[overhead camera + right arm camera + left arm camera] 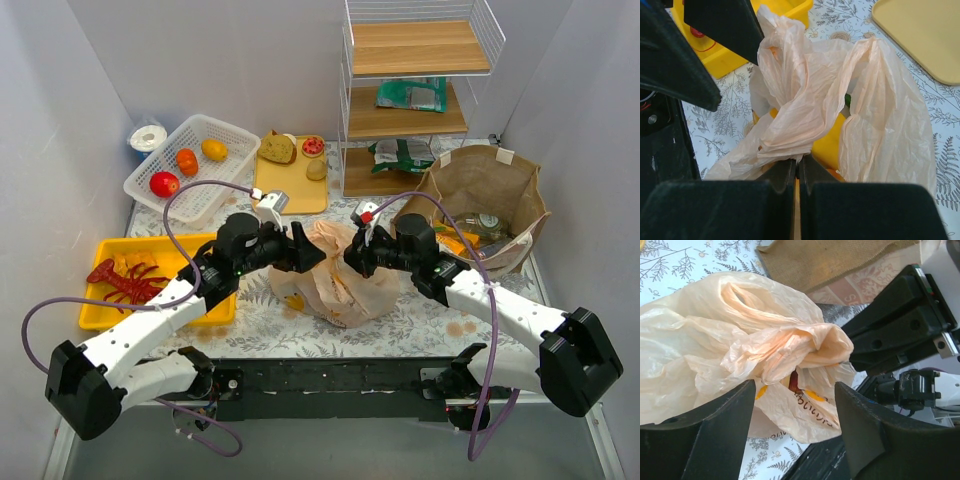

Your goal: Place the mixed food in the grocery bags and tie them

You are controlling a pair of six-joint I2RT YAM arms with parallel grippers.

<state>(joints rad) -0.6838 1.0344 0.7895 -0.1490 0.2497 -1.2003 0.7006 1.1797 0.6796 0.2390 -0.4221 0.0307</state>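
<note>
1. Right claw (796, 162): the jaws are pressed together on a twisted rope of the peach plastic bag (805, 100), pinning one handle taut for knotting.
2. Left claw (794, 387): the jaws are spread wide. The bag's bunched neck lies between them, ungripped. This claw faces the right claw across the bag and appears placed to take the opposite loop.
3. Beneath both claws, the bag's body rests on the table (420, 315), with a yellow item (827, 145) showing through the film. The tie is judged to be under way; no finished knot is discernible.
4. Outward of the right claw, the brown burlap bag (485, 175) stands upright with its mouth open, untied.
5. Beyond the left claw, a white basket (140, 180) holds loose food (164, 183), not yet bagged.
</note>
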